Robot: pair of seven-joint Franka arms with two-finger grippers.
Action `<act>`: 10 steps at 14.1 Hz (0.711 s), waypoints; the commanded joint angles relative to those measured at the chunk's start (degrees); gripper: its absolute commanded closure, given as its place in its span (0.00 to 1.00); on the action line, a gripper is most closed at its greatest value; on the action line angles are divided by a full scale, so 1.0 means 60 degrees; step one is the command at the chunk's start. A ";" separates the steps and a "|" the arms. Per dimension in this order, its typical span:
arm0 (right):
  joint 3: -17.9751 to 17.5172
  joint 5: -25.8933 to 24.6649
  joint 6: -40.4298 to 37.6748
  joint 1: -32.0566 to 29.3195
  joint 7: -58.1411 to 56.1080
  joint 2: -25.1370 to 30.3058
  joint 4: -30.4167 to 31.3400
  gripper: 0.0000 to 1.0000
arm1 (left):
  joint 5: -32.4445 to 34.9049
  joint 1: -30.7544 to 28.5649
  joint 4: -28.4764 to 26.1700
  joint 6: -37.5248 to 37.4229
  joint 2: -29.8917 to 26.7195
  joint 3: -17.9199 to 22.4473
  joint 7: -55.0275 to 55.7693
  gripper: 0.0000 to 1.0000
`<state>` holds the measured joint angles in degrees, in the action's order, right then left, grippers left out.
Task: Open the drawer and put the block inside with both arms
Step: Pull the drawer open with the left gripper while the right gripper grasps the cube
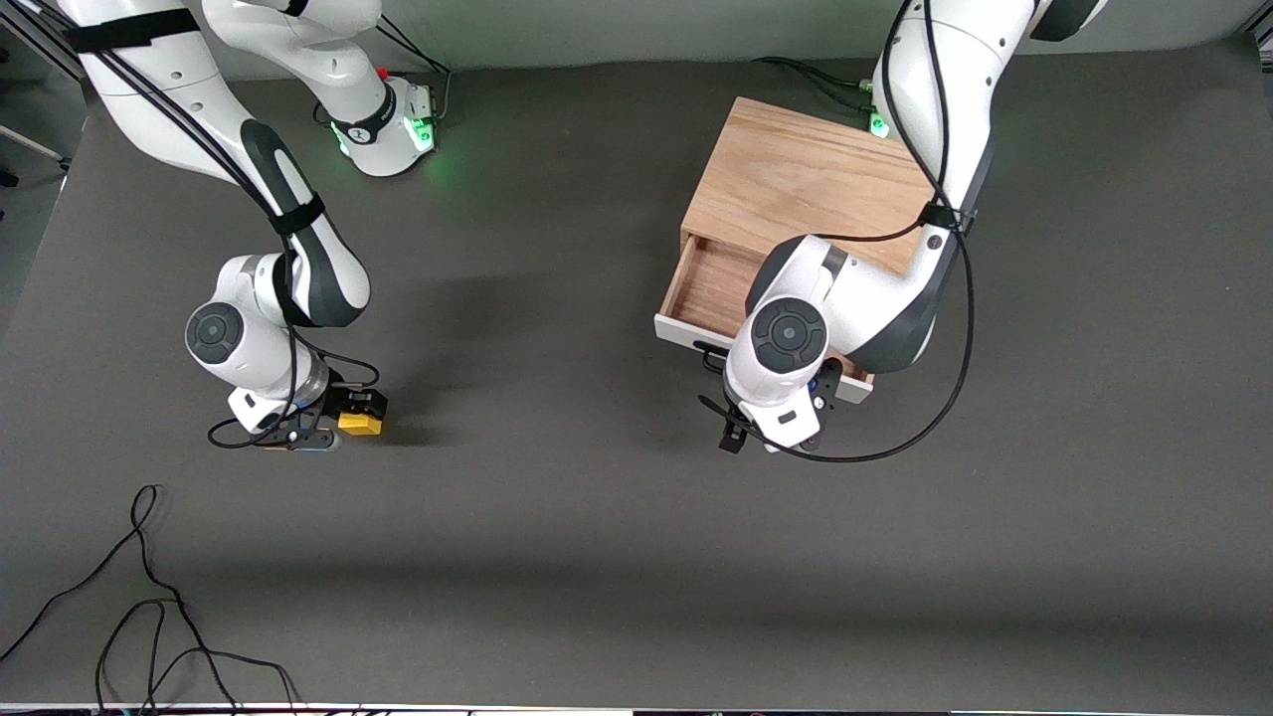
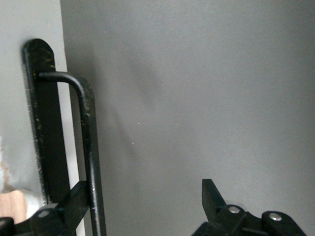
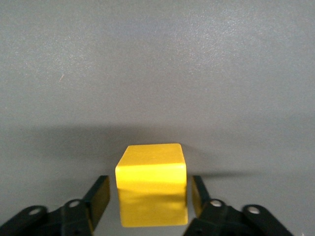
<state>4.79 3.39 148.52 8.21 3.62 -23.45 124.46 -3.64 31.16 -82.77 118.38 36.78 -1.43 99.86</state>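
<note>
The yellow block (image 1: 360, 425) rests on the dark table toward the right arm's end. My right gripper (image 1: 356, 416) is down at it. In the right wrist view the block (image 3: 151, 189) sits between the two fingers (image 3: 98, 196) with a small gap on each side, so the right gripper (image 3: 150, 191) is open. The drawer (image 1: 708, 285) of the wooden box (image 1: 796, 179) is partly pulled out, white front panel (image 1: 684, 332) toward the front camera. My left gripper (image 1: 776, 428) hovers at that panel. In the left wrist view the left gripper (image 2: 145, 192) is open wide around the black bar handle (image 2: 88, 128).
Loose black cables (image 1: 149, 597) lie on the table near the front camera at the right arm's end. The left arm's cable loops down past the drawer front (image 1: 895, 438). The right arm's base (image 1: 383, 124) stands at the table's back edge.
</note>
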 commanded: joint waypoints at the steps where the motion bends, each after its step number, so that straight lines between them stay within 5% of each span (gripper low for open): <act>1: 0.0066 0.0240 0.0193 0.0038 -0.0457 -0.0047 0.0014 0.47 | 0.0050 -0.0007 0.0918 0.0455 0.0463 -0.0010 -0.0033 0.00; 6: 0.0066 0.0240 0.0032 0.0097 -0.0443 0.0070 -0.0030 0.78 | 0.0356 -0.0036 0.1576 0.0221 0.0215 0.0121 -0.0105 0.00; 10: 0.0124 0.0109 -0.0874 0.0490 -0.0458 0.1034 -0.0263 0.87 | 0.0666 -0.0796 0.1754 -0.1210 -0.1013 0.0137 -0.2368 0.00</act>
<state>4.81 3.39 147.01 8.85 2.43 -22.18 123.54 -0.17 29.27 -71.95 116.80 35.96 -0.32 92.97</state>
